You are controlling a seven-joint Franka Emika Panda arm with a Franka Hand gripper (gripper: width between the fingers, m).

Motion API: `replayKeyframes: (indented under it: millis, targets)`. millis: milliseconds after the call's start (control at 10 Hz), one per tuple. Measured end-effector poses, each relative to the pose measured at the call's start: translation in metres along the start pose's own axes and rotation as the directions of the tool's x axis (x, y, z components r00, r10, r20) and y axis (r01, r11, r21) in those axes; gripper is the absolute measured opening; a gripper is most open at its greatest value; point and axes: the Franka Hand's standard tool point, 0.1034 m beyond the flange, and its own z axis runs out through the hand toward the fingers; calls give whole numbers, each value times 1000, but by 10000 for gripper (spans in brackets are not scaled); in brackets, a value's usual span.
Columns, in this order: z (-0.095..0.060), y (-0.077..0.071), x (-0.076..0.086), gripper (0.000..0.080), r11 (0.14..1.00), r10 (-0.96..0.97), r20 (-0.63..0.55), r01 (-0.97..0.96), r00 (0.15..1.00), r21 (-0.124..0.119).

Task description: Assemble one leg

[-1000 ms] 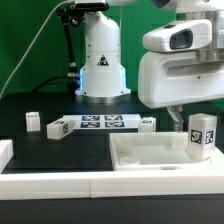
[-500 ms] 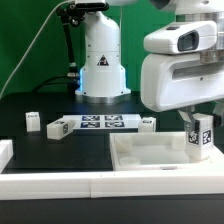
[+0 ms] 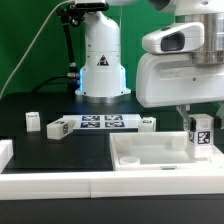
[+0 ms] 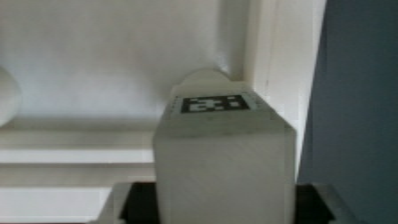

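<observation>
Leg (image 3: 203,135) on the panel (image 3: 150,158). My end effector (image 3: 198,124) is clamped on the leg, which stands upright between the jaws with its tag facing the exterior camera. The wrist view shows the same post (image 4: 222,150) running out from between the two fingers towards an inner corner of the panel.

Progress, as I judge it: the pick-up is done and the leg is at the panel's corner, directly below the end effector. Its lower end is seated in the panel. Fastening it fully appears to be left.

Count:
- Legs: four. One is in the grasp. A second (image 3: 148,122) rests on the tabletop (image 3: 40,145) near the end effector, towards the exterior view's left. Two more are well apart on that side.
- Panel: one.
- Marker board (image 3: 95,124): one, between the loose legs.
- White part (image 3: 4,152): one, farthest from the end effector and cut off by the frame edge, so I cannot identify it.
</observation>
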Motion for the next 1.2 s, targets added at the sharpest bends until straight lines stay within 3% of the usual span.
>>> replayKeyframes:
  millis: [200,600,800,900,1200]
  targets:
    - [0,2,0,290,958,288,-4,-288,958,1]
    - [1,5,2,290,782,623,-18,-623,782,13]
    - [1,6,3,290,646,763,-7,-763,646,25]
    - [1,7,5,290,523,852,-17,-851,523,45]
    - [1,8,4,290,213,977,2,-975,213,60]
